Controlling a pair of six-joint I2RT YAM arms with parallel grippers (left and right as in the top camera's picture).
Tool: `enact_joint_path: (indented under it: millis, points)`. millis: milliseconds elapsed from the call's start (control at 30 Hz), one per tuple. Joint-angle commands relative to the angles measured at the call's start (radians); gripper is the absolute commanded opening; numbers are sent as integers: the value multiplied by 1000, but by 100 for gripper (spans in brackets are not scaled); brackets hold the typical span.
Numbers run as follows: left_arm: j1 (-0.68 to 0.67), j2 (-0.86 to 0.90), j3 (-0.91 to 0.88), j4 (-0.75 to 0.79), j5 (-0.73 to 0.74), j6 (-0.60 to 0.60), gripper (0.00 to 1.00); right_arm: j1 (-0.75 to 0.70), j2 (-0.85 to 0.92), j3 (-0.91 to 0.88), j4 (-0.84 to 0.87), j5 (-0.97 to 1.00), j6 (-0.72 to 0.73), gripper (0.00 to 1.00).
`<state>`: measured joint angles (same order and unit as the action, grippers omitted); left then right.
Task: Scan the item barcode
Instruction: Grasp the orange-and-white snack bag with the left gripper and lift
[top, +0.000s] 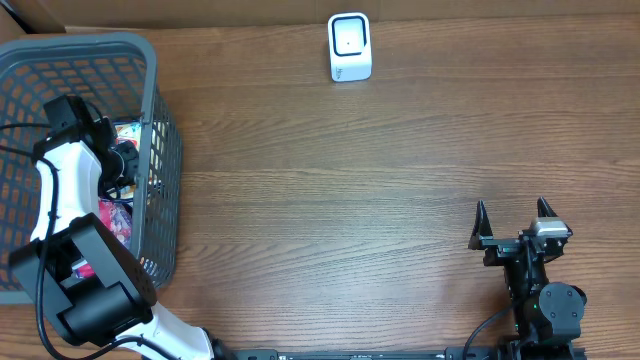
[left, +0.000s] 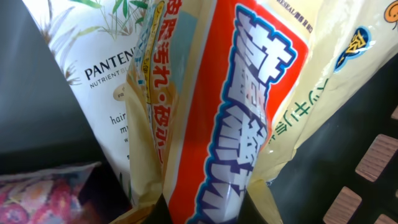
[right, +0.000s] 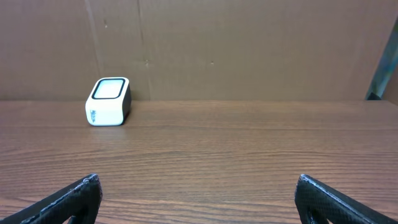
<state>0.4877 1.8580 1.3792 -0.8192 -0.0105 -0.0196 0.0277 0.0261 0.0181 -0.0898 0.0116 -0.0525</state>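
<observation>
Our left gripper (left: 205, 215) is down inside the grey mesh basket (top: 166, 150) at the left end of the table (top: 350, 200). Its two fingers are pressed together on the lower end of a yellow-and-red film packet (left: 249, 124) printed with large Japanese lettering. The packet is still in the basket, leaning against a white Pantene pack (left: 93, 74), with a pink flowered packet (left: 43, 193) lying below it to one side. We judge the packet to be light and soft. The glossy, creased wrapper looks likely to flop and twist around a single pinch, and it could slide if the grip sits only on loose film. A hold on the flat sealed margin, or across a firmer part of the body, should carry it better than a hold on a puffy fold. We see no barcode on the face shown, so it probably sits on the far side and the packet may need turning before it is presented. The white barcode scanner (top: 350, 47) stands at the far edge of the table, well apart from the basket. Our right gripper (top: 511, 210) rests near the right end with its fingers spread wide and nothing between them, facing the scanner across bare wood.
</observation>
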Motion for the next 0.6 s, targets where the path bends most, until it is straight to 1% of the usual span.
enact_joint_path:
  millis: [0,133,367,533,567]
  points:
    - [3,25,-1,-47,8,-33,4,-2,-6,-10,8,9,4,100]
    - [3,25,129,-159,8,-63,4,-2,-6,-10,8,9,4,100]
    - [-10,6,527,-476,38,-64,4,-2,-6,-10,8,9,4,100]
    - [-35,-59,808,-631,42,-103,4,-2,-6,-10,8,9,4,100]
    - [-45,-79,863,-662,61,-105,4,-2,-6,-10,8,9,4,100]
